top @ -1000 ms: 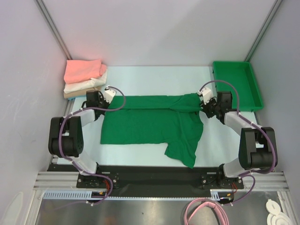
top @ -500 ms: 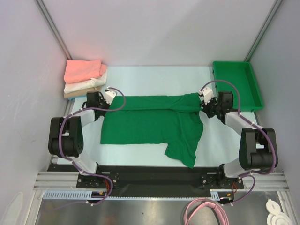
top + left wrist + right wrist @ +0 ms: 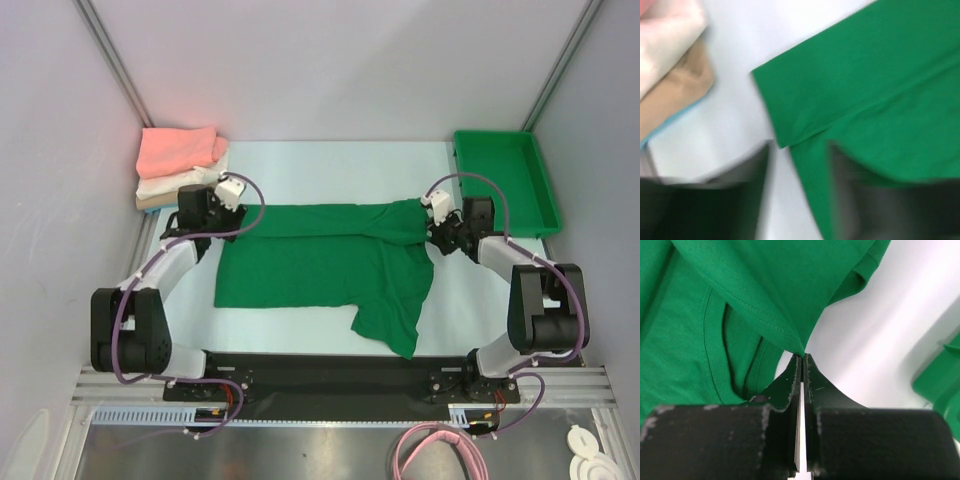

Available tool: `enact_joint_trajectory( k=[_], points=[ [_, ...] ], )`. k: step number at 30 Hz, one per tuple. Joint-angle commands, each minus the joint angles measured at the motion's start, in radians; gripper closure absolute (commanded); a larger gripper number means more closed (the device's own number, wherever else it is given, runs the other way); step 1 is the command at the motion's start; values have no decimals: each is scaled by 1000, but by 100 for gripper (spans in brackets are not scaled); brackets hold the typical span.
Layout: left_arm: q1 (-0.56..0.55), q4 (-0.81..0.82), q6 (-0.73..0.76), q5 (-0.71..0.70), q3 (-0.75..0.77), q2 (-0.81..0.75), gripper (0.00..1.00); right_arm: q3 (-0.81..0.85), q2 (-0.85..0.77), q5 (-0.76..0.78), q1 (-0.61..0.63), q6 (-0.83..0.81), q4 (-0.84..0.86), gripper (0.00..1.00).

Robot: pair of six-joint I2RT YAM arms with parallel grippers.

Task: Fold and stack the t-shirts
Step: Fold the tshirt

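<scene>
A stack of folded salmon pink, white and tan cloth shirts is noted far left on the tabletop. The plain dark green cloth t-shirt lies mid-tabletop, only its far edge turned over; further folds and stacking are judged outstanding. The right tool is pressed together on its far-right fold; the left tool is spread, empty, by the far-left corner.

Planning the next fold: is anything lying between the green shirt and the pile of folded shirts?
No, only bare table separates the green shirt from the folded pile, as the left wrist view shows.
</scene>
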Motion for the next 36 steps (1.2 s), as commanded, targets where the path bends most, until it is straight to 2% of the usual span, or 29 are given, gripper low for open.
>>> enact_joint_trajectory(
  k=[1,4,5,12,17,19,22,26,29,30,32,33,36],
  points=[
    [-45,-122,-126,166,80,34,58,63,35,0,10,18,6,100],
    [-49,-185,-172,260,114,93,96,97,58,3,14,22,3,100],
    [-49,-196,-187,292,129,132,100,114,71,6,19,24,3,100],
    [-50,-262,-189,378,126,234,100,174,120,70,42,42,32,100],
    [-50,-242,-169,366,112,271,100,267,199,100,54,51,35,99],
    [-50,-235,-160,360,106,278,99,295,229,136,56,64,50,87],
    [-49,-218,-147,345,91,280,99,325,238,169,53,87,72,86],
    [-49,-184,-138,334,71,288,100,263,135,155,56,104,124,82],
    [-50,-172,-129,345,66,298,100,226,63,152,54,105,94,66],
    [-50,-162,-130,345,65,298,100,206,22,135,51,114,86,57],
    [-50,-155,-127,345,56,301,100,177,-21,97,42,110,67,54],
    [-50,-153,-126,343,54,300,99,161,-55,30,36,98,67,55],
    [-49,-156,-123,346,56,300,100,157,-52,-102,51,32,-87,61]
  ],
)
